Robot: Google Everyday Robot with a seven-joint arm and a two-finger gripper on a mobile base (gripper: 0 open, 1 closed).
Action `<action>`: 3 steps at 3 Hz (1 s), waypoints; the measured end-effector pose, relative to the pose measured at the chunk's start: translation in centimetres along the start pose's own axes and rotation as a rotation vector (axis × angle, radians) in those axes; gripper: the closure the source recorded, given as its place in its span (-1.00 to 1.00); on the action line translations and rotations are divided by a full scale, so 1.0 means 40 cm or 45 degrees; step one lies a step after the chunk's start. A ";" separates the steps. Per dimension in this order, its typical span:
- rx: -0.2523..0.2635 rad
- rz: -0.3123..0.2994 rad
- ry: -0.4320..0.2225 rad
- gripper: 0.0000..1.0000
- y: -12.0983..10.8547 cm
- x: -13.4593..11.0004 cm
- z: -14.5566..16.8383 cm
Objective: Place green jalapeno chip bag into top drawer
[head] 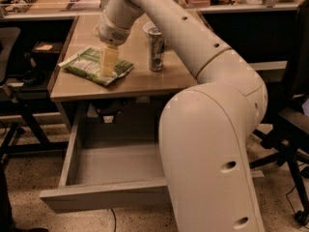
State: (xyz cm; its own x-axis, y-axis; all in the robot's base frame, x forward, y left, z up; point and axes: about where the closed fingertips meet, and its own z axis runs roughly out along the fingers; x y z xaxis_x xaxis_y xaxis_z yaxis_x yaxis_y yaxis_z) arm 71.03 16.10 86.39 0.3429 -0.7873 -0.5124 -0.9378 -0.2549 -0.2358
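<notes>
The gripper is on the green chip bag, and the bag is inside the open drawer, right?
Not quite. The gripper is on the chip bag, but the bag lies on the desk, not inside the drawer. The camera view shows the drawer open below the desk.

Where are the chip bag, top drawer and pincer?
green jalapeno chip bag (81,64), camera view, its left half.
top drawer (116,164), camera view, bare inside floor.
pincer (107,70), camera view, tip, over the bag's middle.
</notes>
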 end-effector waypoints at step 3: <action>-0.078 0.111 -0.107 -1.00 -0.046 0.054 0.094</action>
State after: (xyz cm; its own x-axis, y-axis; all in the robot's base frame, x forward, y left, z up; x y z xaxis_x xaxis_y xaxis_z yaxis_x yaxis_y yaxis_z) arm 73.70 16.98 82.60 0.2612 -0.7589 -0.5966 -0.9648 -0.2237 -0.1379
